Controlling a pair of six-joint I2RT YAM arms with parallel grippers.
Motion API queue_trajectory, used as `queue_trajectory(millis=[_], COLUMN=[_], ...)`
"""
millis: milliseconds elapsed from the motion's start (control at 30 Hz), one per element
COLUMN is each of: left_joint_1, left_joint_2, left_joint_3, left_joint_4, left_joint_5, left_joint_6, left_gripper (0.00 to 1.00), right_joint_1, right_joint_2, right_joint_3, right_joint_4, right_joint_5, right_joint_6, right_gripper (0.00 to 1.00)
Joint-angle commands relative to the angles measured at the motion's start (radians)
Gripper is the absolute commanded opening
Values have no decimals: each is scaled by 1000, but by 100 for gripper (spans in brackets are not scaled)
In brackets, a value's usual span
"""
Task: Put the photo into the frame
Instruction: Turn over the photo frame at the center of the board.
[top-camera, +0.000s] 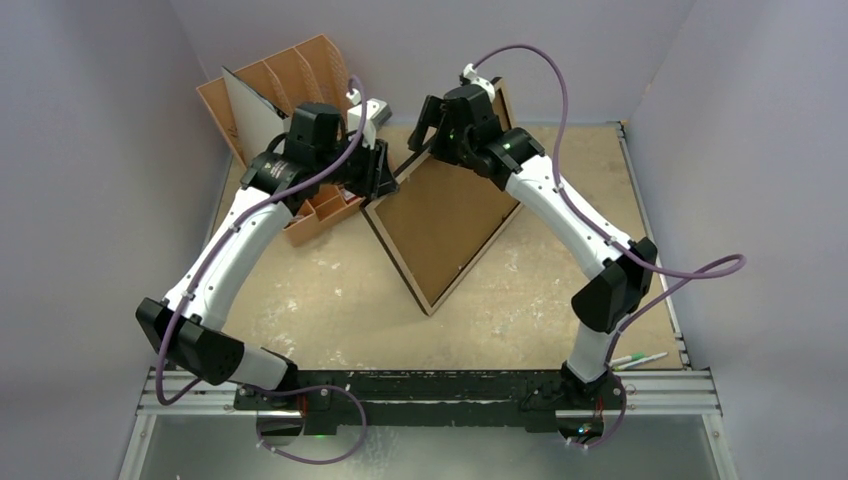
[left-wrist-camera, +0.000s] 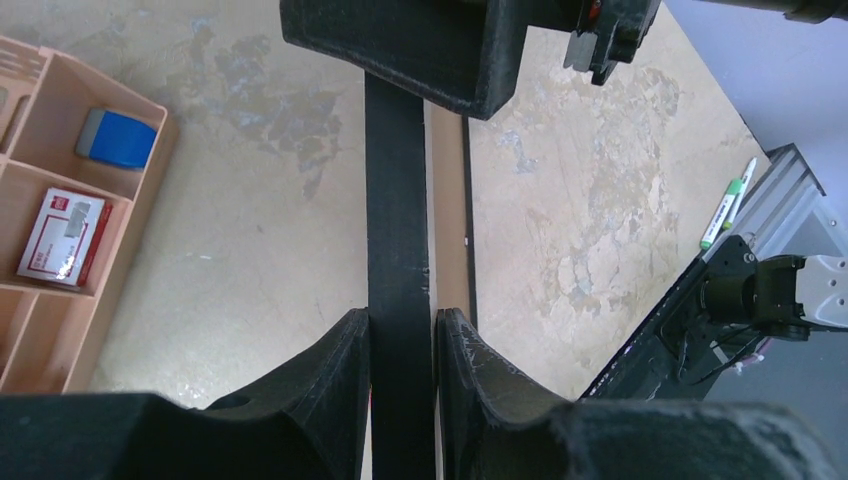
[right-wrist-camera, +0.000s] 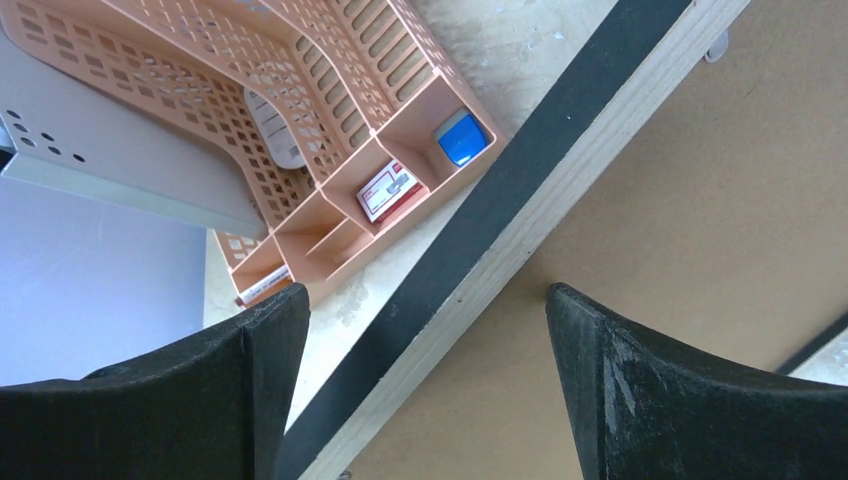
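The frame (top-camera: 440, 230) stands tilted on the table, its brown backing board (top-camera: 445, 215) facing up. My left gripper (top-camera: 385, 172) is shut on the frame's upper left rim; in the left wrist view its fingers (left-wrist-camera: 350, 350) pinch the black rim (left-wrist-camera: 398, 230). My right gripper (top-camera: 432, 122) is open at the middle of the frame's upper left rim. In the right wrist view its jaws (right-wrist-camera: 425, 310) straddle the black and light wood rim (right-wrist-camera: 520, 190) without touching it, one over the backing board (right-wrist-camera: 680, 220). The photo's picture side does not show. A white-grey sheet (top-camera: 250, 112) stands in the organizer.
A peach desk organizer (top-camera: 300, 80) stands at the back left, close to the left gripper. It holds a blue eraser (right-wrist-camera: 462, 138) and a red and white box (right-wrist-camera: 388, 190). Two markers (top-camera: 640, 358) lie at the near right edge. Walls close in on three sides.
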Motion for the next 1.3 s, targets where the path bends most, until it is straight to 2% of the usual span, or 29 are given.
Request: queue_trajectory(millis=[0,167,333,400,433,567,833,967,1133,1267], left_joint_1=[2,1,-8,-8,-8,-8,-8,-8,-8,-7], left_joint_2=[-35,-41,-47,-53,-58,-101,-132,-136,-123,-100], left_joint_3=[90,78,45,37,30,-42,-159,-206,-217,-230], left_joint_4=[98,130,131,128,135,260,495,625,630,614], left_joint_5=[63,170,216,288,336,482,663,684,651,604], left_joint_6=[54,45,47,52,55,-19,-207,-328,-345,-350], left_gripper=[0,0,0,7,13,32,49,56,60,60], right_joint_1=[-4,-7,-10,-11,-11,-16,-21,-22,-25,-28], right_joint_2=[-69,-109,-163,-185,-198,-251,-363,-419,-487,-536], right_joint_3=[-35,-80,-143,-167,-179,-226,-342,-382,-431,-462], right_joint_4=[-22,-30,-19,-16,-16,-10,0,-16,-54,-92], right_joint_5=[-19,-35,-52,-54,-55,-63,-76,-67,-35,-20], right_joint_6=[15,39,66,74,78,94,129,139,146,149], right_gripper=[88,86,83,81,79,73,67,66,53,51])
